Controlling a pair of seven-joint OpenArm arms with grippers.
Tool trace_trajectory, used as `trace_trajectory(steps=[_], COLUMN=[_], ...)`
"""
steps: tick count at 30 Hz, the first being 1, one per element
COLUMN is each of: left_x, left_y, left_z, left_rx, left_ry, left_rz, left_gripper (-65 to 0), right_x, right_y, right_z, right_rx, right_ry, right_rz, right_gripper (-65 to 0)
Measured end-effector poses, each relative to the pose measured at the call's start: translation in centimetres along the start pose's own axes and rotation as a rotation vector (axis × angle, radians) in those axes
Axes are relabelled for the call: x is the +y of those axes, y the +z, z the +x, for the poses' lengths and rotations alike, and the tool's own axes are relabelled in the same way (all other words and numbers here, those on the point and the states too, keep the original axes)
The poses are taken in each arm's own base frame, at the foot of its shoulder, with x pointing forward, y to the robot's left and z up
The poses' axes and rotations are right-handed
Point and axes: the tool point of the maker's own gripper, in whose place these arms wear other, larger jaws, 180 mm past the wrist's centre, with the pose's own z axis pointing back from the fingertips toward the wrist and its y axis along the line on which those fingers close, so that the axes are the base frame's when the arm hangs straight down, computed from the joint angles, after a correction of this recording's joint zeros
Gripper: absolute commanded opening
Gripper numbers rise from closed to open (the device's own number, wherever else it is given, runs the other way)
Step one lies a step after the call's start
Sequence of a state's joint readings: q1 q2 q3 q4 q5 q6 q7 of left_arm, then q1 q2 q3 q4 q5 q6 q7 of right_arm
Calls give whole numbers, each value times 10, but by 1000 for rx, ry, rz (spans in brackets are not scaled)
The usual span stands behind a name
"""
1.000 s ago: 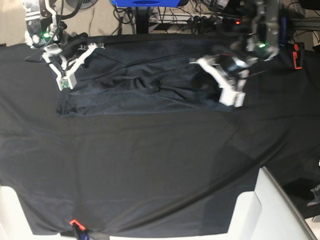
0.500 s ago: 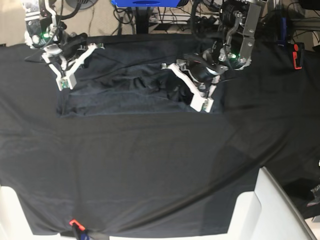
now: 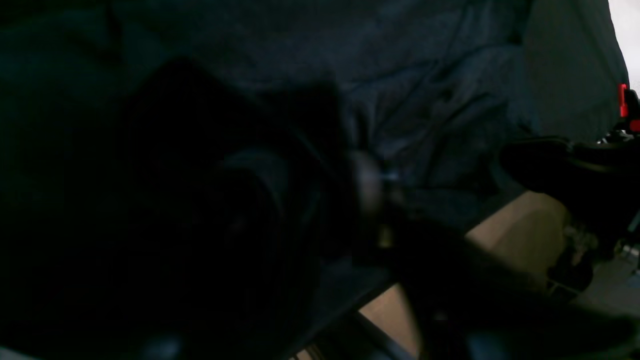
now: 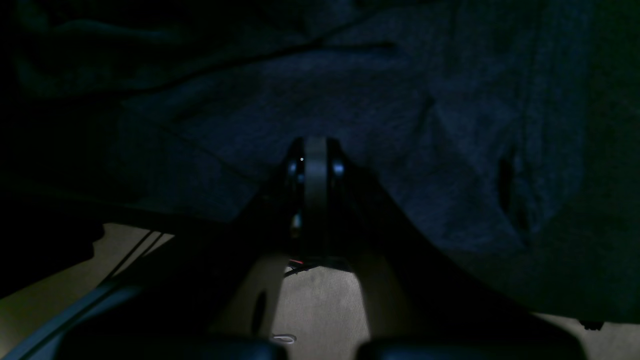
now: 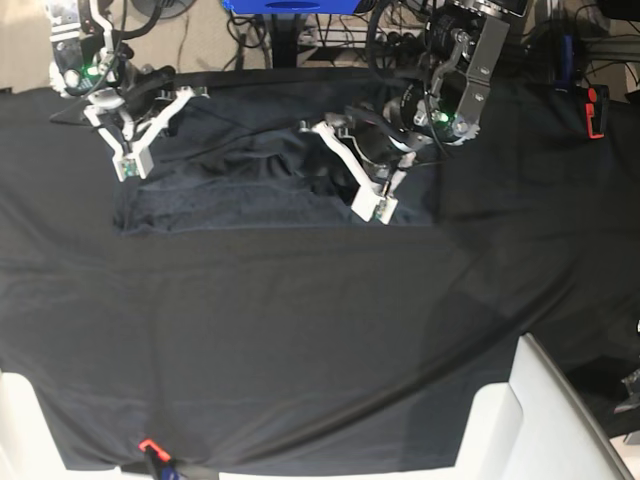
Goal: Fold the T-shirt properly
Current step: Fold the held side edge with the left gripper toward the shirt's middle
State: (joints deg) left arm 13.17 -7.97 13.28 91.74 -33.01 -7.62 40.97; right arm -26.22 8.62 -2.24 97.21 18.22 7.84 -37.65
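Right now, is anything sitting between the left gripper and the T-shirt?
Nothing visible. The left gripper is right over the T-shirt, whose rumpled grey fabric lies bare on the black table covering, with no other object on or beside it.

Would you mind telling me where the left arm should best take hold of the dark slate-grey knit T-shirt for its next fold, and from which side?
Probably the dark slate-grey knit T-shirt at the rumpled folds near its middle, coming from above. There the cloth lies rumpled, with folds to pinch.
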Motion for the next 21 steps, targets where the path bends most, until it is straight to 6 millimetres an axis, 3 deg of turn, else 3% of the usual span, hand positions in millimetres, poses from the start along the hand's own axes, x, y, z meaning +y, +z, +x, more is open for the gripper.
trace_trajectory(steps=[3,5,18,21], left_x=[0,-1,-54,-69], left_y=[0,0,-15,-20], left_z=[1,1,-8,-1], left_rx=[-1,-2,56,40], left_ry=[1,0,-114,-133], left_rz=[2,0,-124,-157], left_gripper=[-265,-235,-237,-237], right_x=[-1,0,-1,-1], right_y=[0,0,0,-1], right_z=[3,4,4,4], right_rx=[-5,-7,-7,-7], right_ry=[2,2,2,2], right_rz=[-2,-1,-1,-1], right_gripper=[-650,-650,-650,-650])
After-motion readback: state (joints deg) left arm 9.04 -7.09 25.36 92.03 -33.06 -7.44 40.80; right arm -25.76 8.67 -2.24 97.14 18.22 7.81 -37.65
